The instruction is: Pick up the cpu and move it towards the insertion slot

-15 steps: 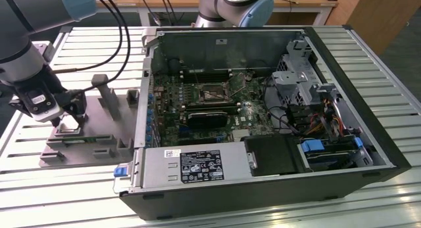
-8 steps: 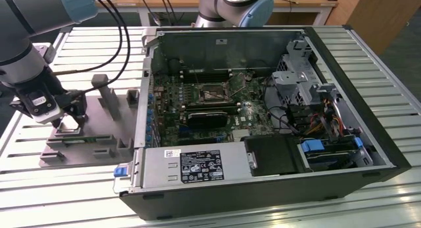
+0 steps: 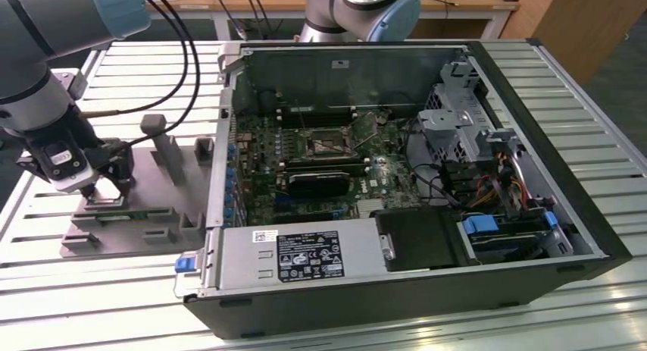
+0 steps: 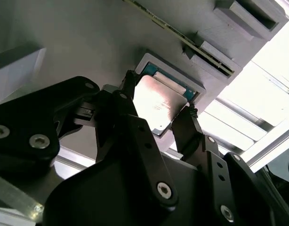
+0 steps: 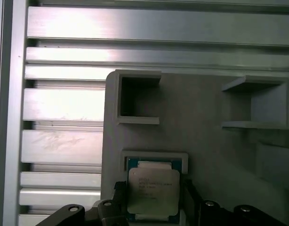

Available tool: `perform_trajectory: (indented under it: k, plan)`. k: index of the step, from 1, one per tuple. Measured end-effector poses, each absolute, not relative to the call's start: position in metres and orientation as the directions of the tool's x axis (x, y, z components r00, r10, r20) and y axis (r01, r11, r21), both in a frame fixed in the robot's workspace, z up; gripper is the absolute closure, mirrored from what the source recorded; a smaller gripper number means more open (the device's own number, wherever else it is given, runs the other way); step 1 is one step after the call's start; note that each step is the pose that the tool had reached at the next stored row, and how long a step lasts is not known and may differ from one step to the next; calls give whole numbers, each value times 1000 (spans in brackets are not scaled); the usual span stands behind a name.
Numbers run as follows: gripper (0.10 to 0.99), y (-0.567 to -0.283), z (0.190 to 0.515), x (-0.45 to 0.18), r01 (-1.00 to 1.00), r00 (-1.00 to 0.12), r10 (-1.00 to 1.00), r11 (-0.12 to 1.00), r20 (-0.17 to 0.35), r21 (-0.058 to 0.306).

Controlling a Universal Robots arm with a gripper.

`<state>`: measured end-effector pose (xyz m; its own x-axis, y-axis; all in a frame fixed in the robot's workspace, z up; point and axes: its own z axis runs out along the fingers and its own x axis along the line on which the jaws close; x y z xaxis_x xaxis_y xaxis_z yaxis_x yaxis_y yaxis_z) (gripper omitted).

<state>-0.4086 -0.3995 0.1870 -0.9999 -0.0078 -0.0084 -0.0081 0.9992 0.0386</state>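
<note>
The cpu (image 5: 153,190), a flat square chip with a shiny silver top (image 4: 158,101), lies in a shallow grey nest on the fixture plate (image 3: 162,177) at the exterior view's left, outside the computer case. My gripper (image 3: 101,190) stands low over that nest. In both wrist views its black fingers (image 5: 120,193) press against two opposite edges of the chip, so the gripper (image 4: 159,95) is shut on it while it still rests in the nest. The insertion slot (image 3: 326,142), a square metal-framed socket with a dark centre, sits on the motherboard inside the case, well off to the exterior view's right.
The open computer case (image 3: 566,214) holds a black heatsink block (image 3: 315,183), drive cages and cables. A green memory stick (image 3: 136,213) and grey upright holders (image 3: 167,150) stand on the fixture plate. A second arm's base (image 3: 364,10) rises behind the case. The table is slatted aluminium (image 5: 64,103).
</note>
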Motion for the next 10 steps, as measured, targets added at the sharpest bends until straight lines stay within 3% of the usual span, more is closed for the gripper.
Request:
perform_trajectory:
  k: [10]
  plan:
    - [498, -399, 184, -409, -7, -1000, -7, 999, -8, 39]
